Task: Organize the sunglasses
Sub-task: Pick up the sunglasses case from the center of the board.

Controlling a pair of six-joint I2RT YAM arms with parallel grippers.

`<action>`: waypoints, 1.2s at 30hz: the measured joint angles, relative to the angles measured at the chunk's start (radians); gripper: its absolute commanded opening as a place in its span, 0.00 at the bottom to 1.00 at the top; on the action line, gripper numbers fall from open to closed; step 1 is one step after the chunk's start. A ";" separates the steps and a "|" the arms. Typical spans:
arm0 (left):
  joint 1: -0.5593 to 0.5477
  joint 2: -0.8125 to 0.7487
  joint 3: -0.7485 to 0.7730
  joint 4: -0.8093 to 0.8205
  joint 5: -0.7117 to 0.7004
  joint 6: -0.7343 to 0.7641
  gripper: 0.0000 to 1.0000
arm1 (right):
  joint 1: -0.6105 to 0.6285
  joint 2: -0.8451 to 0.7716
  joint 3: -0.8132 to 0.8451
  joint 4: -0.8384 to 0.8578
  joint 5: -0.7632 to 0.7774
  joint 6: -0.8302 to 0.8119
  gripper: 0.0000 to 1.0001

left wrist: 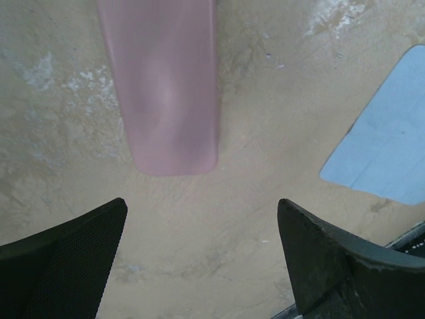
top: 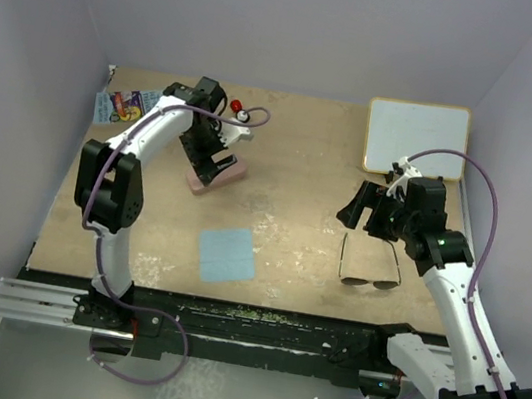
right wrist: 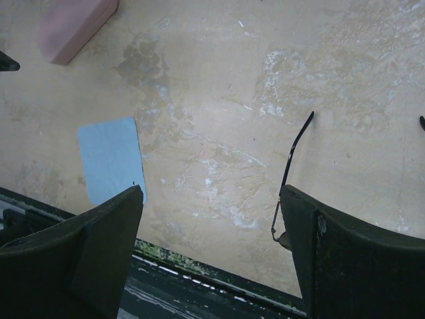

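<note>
The sunglasses (top: 369, 278) lie open on the table at the right, lenses toward the near edge, temple arms pointing away. In the right wrist view one thin temple arm (right wrist: 294, 147) shows beside my right finger. My right gripper (top: 370, 214) is open and empty, hovering above the temple tips. The pink case (top: 215, 174) lies at the left; it also shows in the left wrist view (left wrist: 166, 86). My left gripper (top: 213, 163) is open and empty just above the case. The light-blue cloth (top: 227, 254) lies flat in the middle front.
A whiteboard (top: 415, 138) lies at the back right. Coloured packets (top: 125, 106) and a small red and white object (top: 240, 111) sit at the back left. The black rail (top: 246, 323) runs along the near edge.
</note>
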 measured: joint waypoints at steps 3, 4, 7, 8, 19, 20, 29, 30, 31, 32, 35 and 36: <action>0.000 0.045 0.055 -0.006 -0.023 0.029 0.98 | 0.000 0.000 0.000 0.000 -0.005 0.000 0.88; 0.000 0.057 0.067 -0.008 -0.024 0.036 0.98 | 0.000 0.000 0.000 0.000 -0.006 0.000 0.88; 0.000 0.102 0.103 -0.022 -0.021 0.056 0.98 | 0.000 0.000 0.000 0.000 -0.018 0.000 0.88; 0.000 0.115 0.106 -0.023 -0.020 0.062 0.98 | 0.000 0.000 0.000 0.000 -0.021 0.000 0.88; -0.006 0.127 -0.009 0.037 -0.039 0.102 0.98 | 0.000 0.000 0.000 0.008 -0.042 0.003 0.89; -0.007 0.127 -0.020 0.045 -0.043 0.105 0.98 | 0.000 0.001 -0.001 0.012 -0.048 0.005 0.89; -0.008 0.123 -0.056 0.150 -0.077 0.106 0.98 | 0.000 0.002 -0.011 0.029 -0.051 0.016 0.89; -0.008 0.120 -0.056 0.162 -0.078 0.106 0.98 | 0.000 0.002 -0.011 0.029 -0.051 0.016 0.89; -0.008 0.118 -0.056 0.169 -0.079 0.106 0.98 | 0.000 0.002 -0.011 0.029 -0.051 0.016 0.89; -0.008 0.116 -0.056 0.177 -0.081 0.106 0.98 | 0.000 0.002 -0.011 0.029 -0.051 0.016 0.89; -0.008 0.116 -0.056 0.185 -0.085 0.106 0.98 | 0.000 0.003 -0.011 0.030 -0.051 0.016 0.89; -0.008 0.116 -0.056 0.185 -0.087 0.106 0.98 | 0.000 0.004 -0.011 0.031 -0.051 0.016 0.89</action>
